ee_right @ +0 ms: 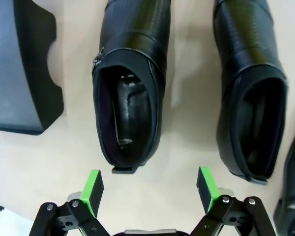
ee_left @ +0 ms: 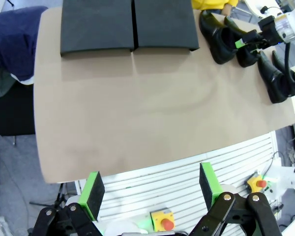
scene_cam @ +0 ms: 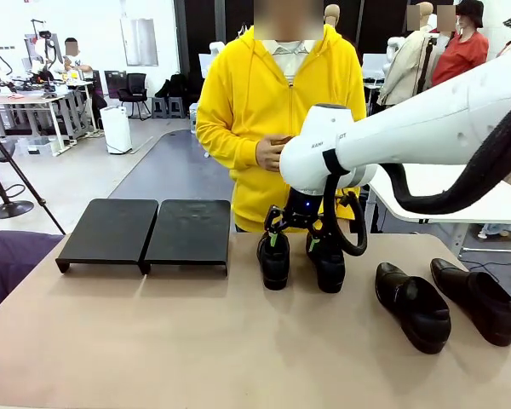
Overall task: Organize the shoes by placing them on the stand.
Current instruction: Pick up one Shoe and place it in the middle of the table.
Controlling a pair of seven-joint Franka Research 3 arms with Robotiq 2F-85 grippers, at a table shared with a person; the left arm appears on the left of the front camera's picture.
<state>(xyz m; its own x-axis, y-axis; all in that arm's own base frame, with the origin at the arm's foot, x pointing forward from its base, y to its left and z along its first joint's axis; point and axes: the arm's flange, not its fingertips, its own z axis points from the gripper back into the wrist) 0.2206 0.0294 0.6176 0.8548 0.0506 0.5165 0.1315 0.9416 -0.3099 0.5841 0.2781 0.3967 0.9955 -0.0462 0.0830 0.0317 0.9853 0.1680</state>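
The right end effector [scene_cam: 294, 243] hovered wide open and empty over two shoes [scene_cam: 274, 260] just right of the bare stand [scene_cam: 145, 232]. Two more shoes lay farther right. The left end effector [ee_left: 150, 189] gaped empty off the worktop's [scene_cam: 196, 341] near edge.

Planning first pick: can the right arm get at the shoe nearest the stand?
Probably yes. Jaws of the right arm hang open above the shoe nearest the stand and its neighbour, nothing between; the two shoes stand apart, leaving room.
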